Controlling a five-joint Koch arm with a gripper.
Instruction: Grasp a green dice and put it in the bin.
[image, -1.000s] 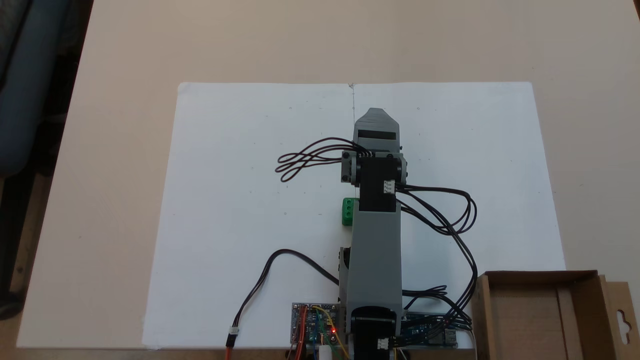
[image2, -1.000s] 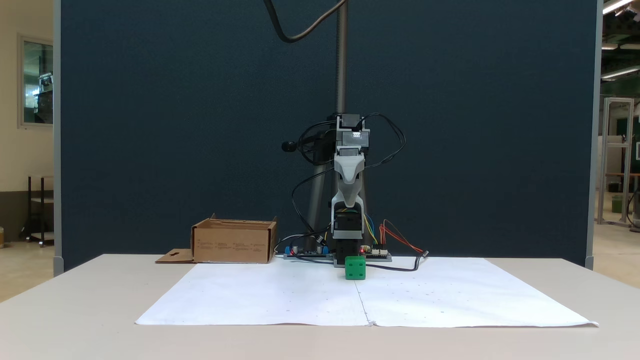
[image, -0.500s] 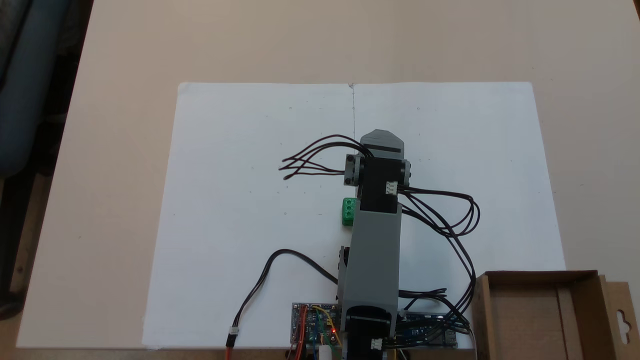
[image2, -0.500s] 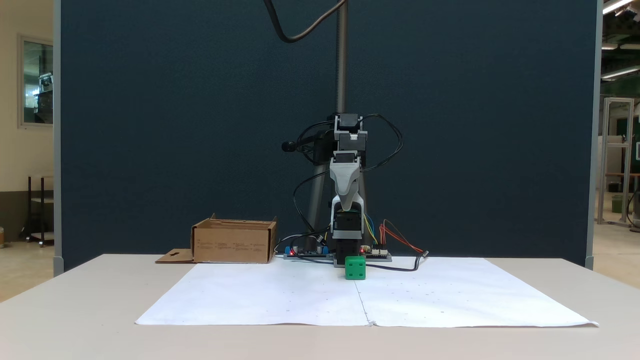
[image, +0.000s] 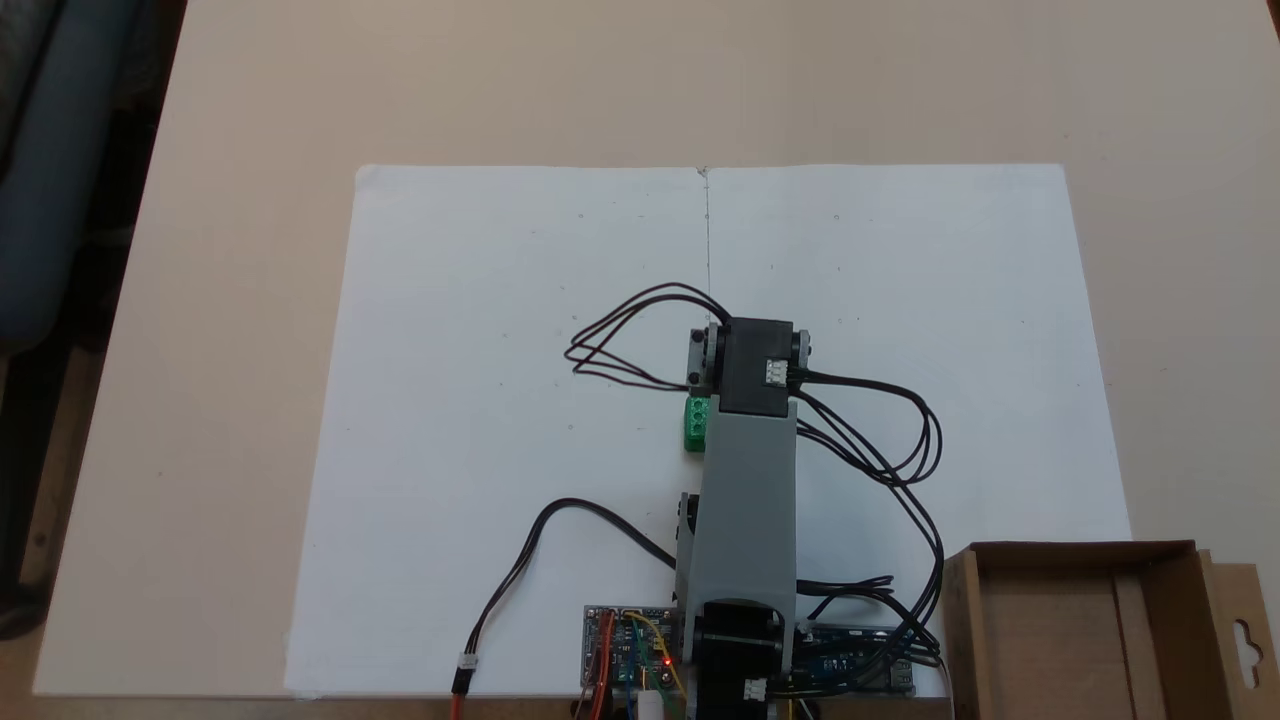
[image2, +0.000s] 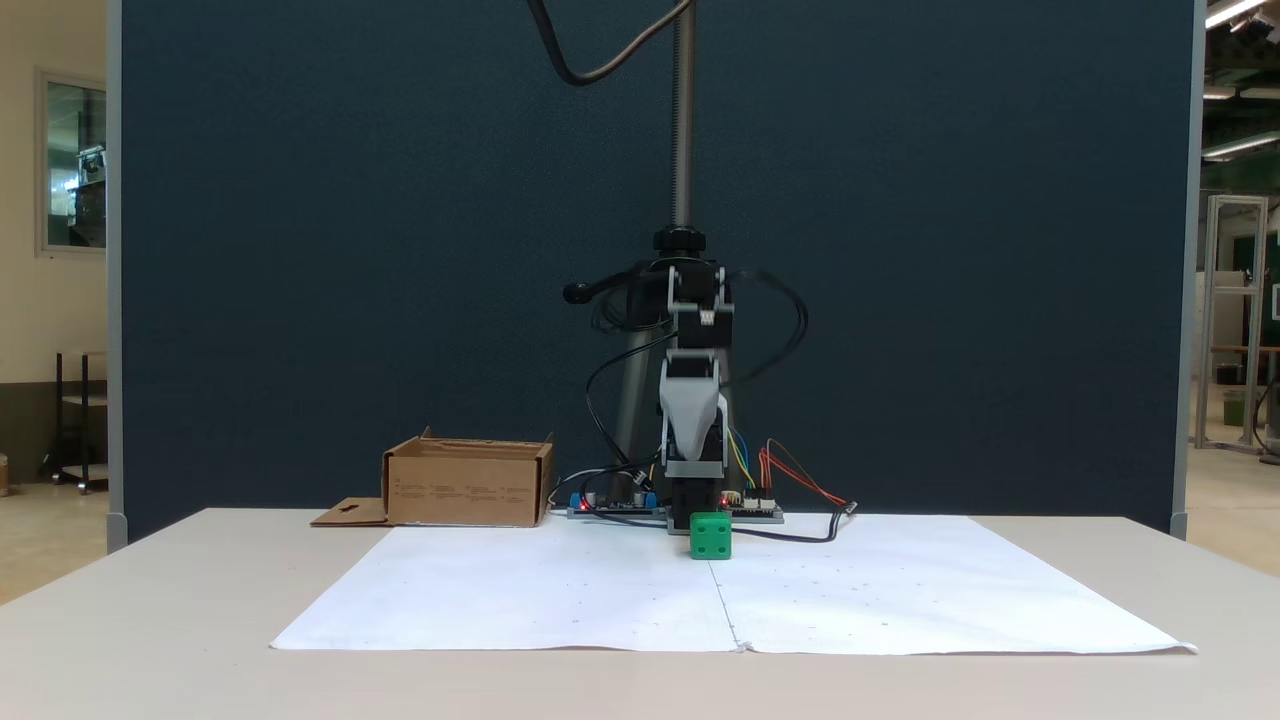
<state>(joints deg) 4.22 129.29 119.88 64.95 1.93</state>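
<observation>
The green dice rests on the white paper next to my arm's left side, half covered by the forearm in that fixed view. From the front, the dice stands on the sheet just ahead of the arm's base. My gripper hangs pointing down, above and behind the dice and apart from it. Its jaws line up one behind the other, so their gap is hidden. The bin, a shallow brown cardboard box, sits beside the arm's base; its front wall also shows.
White paper covers the table's middle. Circuit boards and loose black cables crowd the arm's base. A camera stand pole rises behind the arm before a dark blue partition.
The arm has folded back toward its base. The gripper swung from reaching out over the paper to pointing down beneath the forearm. The dice has not moved.
</observation>
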